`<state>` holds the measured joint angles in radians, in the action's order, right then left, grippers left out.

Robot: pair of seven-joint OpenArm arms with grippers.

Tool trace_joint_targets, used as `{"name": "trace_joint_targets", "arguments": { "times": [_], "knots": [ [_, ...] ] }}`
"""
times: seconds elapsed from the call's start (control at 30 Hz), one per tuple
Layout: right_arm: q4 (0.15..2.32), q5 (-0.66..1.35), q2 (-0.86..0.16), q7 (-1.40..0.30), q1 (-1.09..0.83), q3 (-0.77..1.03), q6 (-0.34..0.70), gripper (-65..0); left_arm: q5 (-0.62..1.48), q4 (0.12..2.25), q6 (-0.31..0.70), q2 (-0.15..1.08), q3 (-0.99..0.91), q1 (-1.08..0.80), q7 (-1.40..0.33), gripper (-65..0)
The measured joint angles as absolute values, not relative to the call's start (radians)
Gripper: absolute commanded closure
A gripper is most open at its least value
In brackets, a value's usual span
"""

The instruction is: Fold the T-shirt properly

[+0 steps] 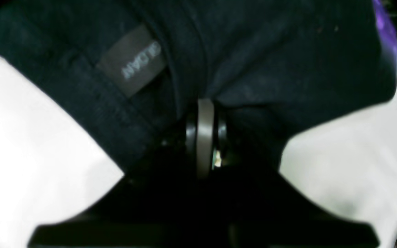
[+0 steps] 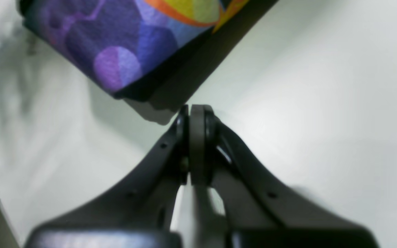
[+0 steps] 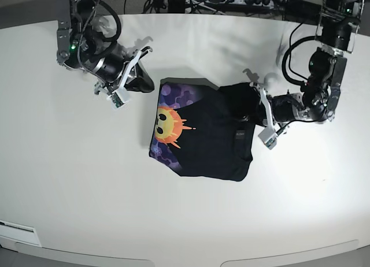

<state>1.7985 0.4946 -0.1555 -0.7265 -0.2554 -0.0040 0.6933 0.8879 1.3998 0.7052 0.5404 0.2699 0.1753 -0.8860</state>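
L gripper [image 1: 205, 113] clamped on T-shirt [image 3: 202, 137] collar edge; R gripper [image 2: 195, 113] closed, empty, beside corner. Carry fold over slow, keep edges aligned.

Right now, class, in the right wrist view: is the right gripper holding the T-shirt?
No: the right gripper is shut on nothing, over bare table just clear of the T-shirt corner.
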Motion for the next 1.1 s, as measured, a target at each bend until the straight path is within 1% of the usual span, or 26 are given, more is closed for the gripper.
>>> {"name": "trace_joint_targets", "arguments": {
  "times": [0.03,0.1,0.23,0.27,0.3,0.33,0.47,0.6,0.73,0.77,0.83,0.93,1.0,1.1],
  "knots": [
    [1.816,0.465,-0.148,-0.720,-0.242,-0.011,0.679,0.0,0.928,1.443,0.689,0.548,0.261,0.175,-0.979,0.0],
    [1.823,0.417,-0.147,-0.713,-0.175,-0.039,0.598,0.0,0.989,1.531,0.688,0.561,0.245,0.160,-1.113,0.0],
    [1.788,0.255,-0.152,-0.671,0.036,-0.161,0.436,0.0,1.025,1.634,0.693,0.590,0.227,0.098,-1.140,0.0],
    [1.759,0.238,-0.153,-0.665,0.095,-0.192,0.424,0.0,1.029,1.651,0.693,0.600,0.218,0.092,-1.141,0.0],
    [1.716,0.236,-0.155,-0.661,0.150,-0.221,0.422,0.0,1.033,1.663,0.692,0.608,0.206,0.086,-1.141,0.0],
    [1.666,0.252,-0.155,-0.657,0.198,-0.247,0.442,0.0,1.034,1.677,0.693,0.615,0.194,0.078,-1.141,0.0],
    [1.434,0.335,-0.155,-0.598,0.330,-0.358,0.595,0.0,1.058,1.685,0.693,0.619,0.158,0.013,-1.140,0.0],
    [1.241,0.314,-0.096,-0.584,0.456,-0.483,0.596,0.0,1.085,1.685,0.693,0.616,0.117,-0.051,-1.124,0.0],
    [1.156,0.279,-0.067,-0.478,0.537,-0.561,0.597,0.0,1.094,1.685,0.692,0.617,0.107,-0.093,-1.102,0.0],
    [1.150,0.278,-0.069,-0.483,0.541,-0.564,0.596,0.0,1.093,1.685,0.693,0.614,0.109,-0.098,-1.097,0.0],
    [1.150,0.280,-0.081,-0.544,0.532,-0.564,0.596,0.0,1.073,1.686,0.693,0.609,0.109,-0.101,-1.092,0.0],
    [1.151,0.320,-0.100,-0.608,0.489,-0.553,0.577,0.0,0.925,1.679,0.702,0.601,0.109,-0.100,-0.949,0.0],
    [1.185,0.338,-0.118,-0.592,0.424,-0.540,0.572,0.0,0.824,1.665,0.712,0.601,0.109,-0.100,-0.849,0.0],
    [1.290,0.352,-0.170,-0.576,0.302,-0.496,0.545,0.0,0.710,1.637,0.717,0.601,0.109,-0.092,-0.749,0.0]
  ]
}}
